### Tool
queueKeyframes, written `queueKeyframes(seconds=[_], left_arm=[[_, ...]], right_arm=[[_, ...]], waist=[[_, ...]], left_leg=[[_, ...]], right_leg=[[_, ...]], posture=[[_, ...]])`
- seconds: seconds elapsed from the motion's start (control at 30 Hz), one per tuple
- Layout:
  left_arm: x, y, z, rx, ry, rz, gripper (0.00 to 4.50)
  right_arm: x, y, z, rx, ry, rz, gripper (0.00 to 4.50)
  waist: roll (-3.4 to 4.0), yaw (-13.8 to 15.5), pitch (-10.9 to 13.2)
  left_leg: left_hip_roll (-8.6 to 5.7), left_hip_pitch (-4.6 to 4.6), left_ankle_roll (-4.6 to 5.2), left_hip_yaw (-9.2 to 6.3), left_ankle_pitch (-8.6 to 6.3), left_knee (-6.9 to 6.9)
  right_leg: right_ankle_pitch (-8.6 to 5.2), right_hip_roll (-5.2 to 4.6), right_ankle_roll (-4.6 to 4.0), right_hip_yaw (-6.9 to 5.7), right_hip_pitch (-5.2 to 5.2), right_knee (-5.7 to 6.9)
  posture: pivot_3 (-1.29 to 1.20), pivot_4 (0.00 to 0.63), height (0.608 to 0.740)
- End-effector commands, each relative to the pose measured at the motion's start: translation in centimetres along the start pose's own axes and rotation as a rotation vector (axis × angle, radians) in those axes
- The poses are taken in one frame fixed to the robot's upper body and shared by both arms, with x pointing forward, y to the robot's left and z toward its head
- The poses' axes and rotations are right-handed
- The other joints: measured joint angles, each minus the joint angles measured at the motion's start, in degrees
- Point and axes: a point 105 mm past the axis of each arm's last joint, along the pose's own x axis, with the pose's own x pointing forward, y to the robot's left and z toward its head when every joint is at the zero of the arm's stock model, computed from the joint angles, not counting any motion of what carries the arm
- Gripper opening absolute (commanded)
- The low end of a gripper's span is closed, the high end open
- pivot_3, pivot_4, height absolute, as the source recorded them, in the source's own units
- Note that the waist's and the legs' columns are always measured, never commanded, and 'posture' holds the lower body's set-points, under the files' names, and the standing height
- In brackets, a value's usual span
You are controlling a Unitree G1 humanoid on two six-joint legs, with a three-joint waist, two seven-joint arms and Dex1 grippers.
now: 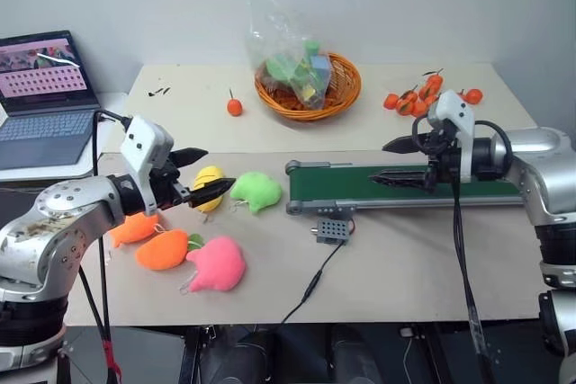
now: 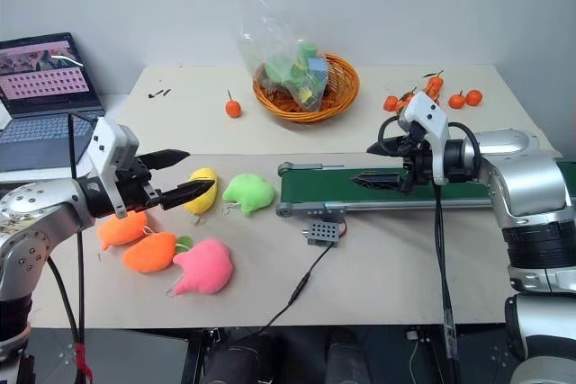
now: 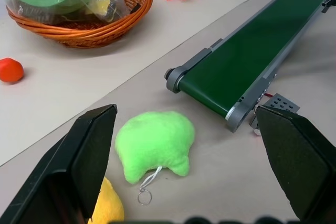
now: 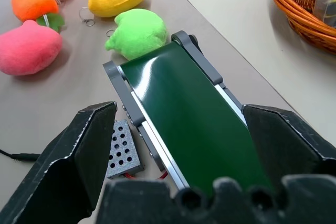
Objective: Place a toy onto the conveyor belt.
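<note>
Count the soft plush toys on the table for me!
5, all left of the belt: yellow plush, green plush, plain orange plush, orange leafy plush, pink plush. The basket's bag may hide more.

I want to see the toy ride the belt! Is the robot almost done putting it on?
Not yet. Nothing looks done: the conveyor belt carries no toy, and the small orange toy lies on the table among the other plush toys. The left gripper hovers open above the yellow plush, holding nothing; the right gripper hangs open over the belt. Grabbing, carrying and dropping are all left.
</note>
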Motion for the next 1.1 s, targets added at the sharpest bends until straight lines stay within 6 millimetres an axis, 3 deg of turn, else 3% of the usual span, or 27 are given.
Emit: queueKeyframes(seconds=[0.03, 0.17, 0.23, 0.33, 0.4, 0.53, 0.67, 0.93, 1.1], left_arm=[[-0.1, 0.1, 0.9, 0.033, -0.044, 0.002, 4.47], [-0.6, 1.3, 0.1, -0.021, -0.043, 0.062, 4.47], [-1.5, 3.0, -0.3, -0.064, -0.05, 0.149, 4.47], [-4.5, 7.0, -2.0, -0.101, -0.047, 0.413, 4.47], [-6.1, 8.2, -2.6, -0.157, -0.071, 0.512, 4.47], [-8.3, 9.1, -3.4, -0.352, -0.181, 0.622, 4.47], [-13.0, 10.4, -7.9, -0.739, -0.377, 0.886, 4.47], [-20.5, 9.3, -14.0, -1.033, -0.563, 1.222, 4.47], [-20.8, 7.7, -17.4, -1.136, -0.505, 1.249, 4.47]], right_arm=[[-0.5, 0.1, 1.1, -0.038, -0.032, -0.012, 4.5], [0.3, 0.5, 1.5, -0.042, -0.044, 0.026, 4.5], [0.7, 0.6, 1.7, -0.037, -0.047, 0.045, 4.5], [1.6, 1.3, 2.4, -0.039, -0.07, 0.126, 4.5], [2.0, 1.6, 2.7, -0.042, -0.075, 0.167, 4.5], [2.6, 2.2, 3.0, -0.073, -0.068, 0.239, 4.5], [4.1, 2.0, 3.6, -0.109, -0.073, 0.277, 4.5], [5.0, 1.7, 3.4, -0.131, -0.058, 0.306, 4.5], [5.2, 1.5, 3.6, -0.148, -0.058, 0.305, 4.5]], waist=[[0.0, 0.0, 0.0], [-0.01, -0.1, 0.0], [-0.01, -0.4, 0.0], [0.0, -1.0, 0.0], [0.0, -1.4, 0.0], [-0.05, -1.3, 0.0], [-0.1, -1.3, -0.1], [-0.36, -1.2, -0.2], [-0.39, -1.1, -0.2]], left_leg=[[0.01, 0.0, 0.0, 0.01, 0.0, 0.0], [0.27, 0.04, 0.01, 0.22, -0.03, 0.02], [0.43, 0.09, -0.03, 0.32, -0.06, 0.02], [0.69, 0.19, -0.12, 0.46, -0.13, 0.01], [0.76, 0.28, 0.07, 0.55, -0.29, -0.02], [0.77, 0.25, -0.02, 0.6, -0.3, 0.09], [0.77, 0.26, -0.08, 0.65, -0.33, 0.18], [0.87, 0.28, -0.28, 0.67, -0.42, 0.22], [0.88, 0.41, -0.28, 0.72, -0.49, 0.21]], right_leg=[[0.0, 0.01, 0.0, 0.01, 0.0, 0.0], [0.11, 0.24, -0.07, 0.16, 0.0, -0.07], [0.16, 0.36, -0.13, 0.21, -0.01, -0.07], [0.23, 0.57, -0.25, 0.29, -0.02, -0.07], [0.24, 0.66, -0.27, 0.37, -0.01, -0.07], [0.25, 0.7, -0.28, 0.39, -0.03, -0.09], [0.26, 0.69, -0.26, 0.43, -0.01, -0.08], [0.28, 0.81, -0.3, 0.43, -0.02, -0.06], [0.29, 0.83, -0.32, 0.48, 0.07, -0.04]], posture=[[0.0, 0.15, 0.74], [0.0, 0.15, 0.74], [0.0, 0.15, 0.74], [0.0, 0.15, 0.74], [0.0, 0.15, 0.74], [0.0, 0.15, 0.74], [0.0, 0.15, 0.74], [0.0, 0.15, 0.74], [0.0, 0.15, 0.74]])
